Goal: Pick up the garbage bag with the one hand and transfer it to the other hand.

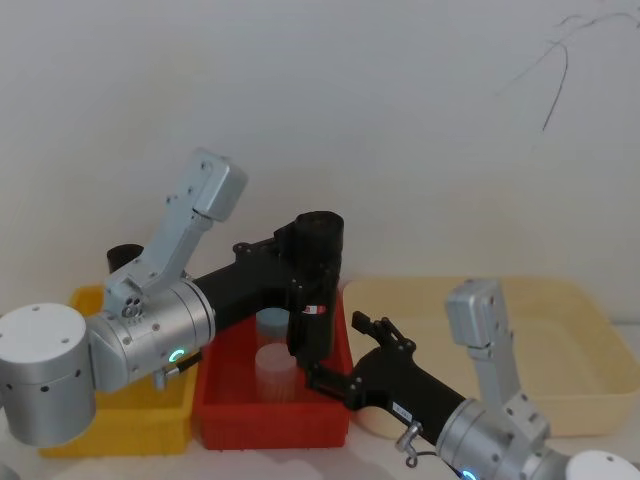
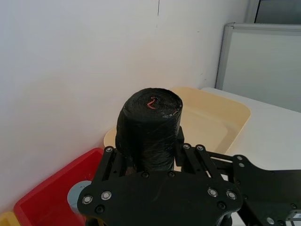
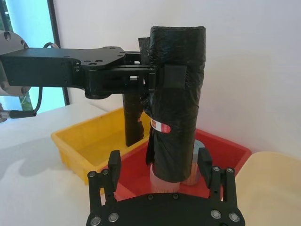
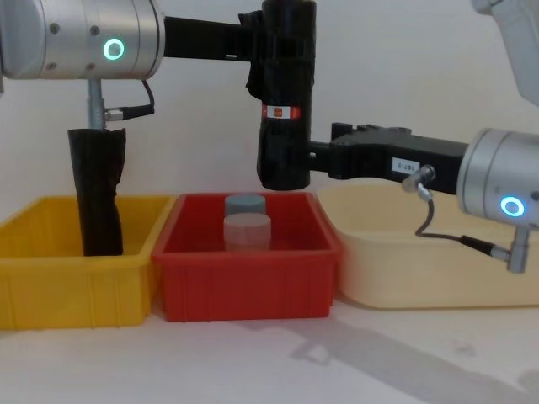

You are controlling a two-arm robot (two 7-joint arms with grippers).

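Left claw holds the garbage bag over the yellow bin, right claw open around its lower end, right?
No: the chest view shows the garbage bag over the red bin, not the yellow bin. The left claw holds it; the right claw is open around its lower end.

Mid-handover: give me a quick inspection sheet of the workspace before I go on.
Surface: white table carrying the bins.
Job's things: garbage bag upright in the air above the red bin.
Clutter: second black roll standing in the yellow bin; two round containers in the red bin; beige tray on the right.
Grippers: left gripper shut on the bag's upper part; right gripper open, fingers either side of the bag's lower end.
Cables: grey cable looping under the right wrist; black cable at the left wrist.
Surroundings: white wall behind.
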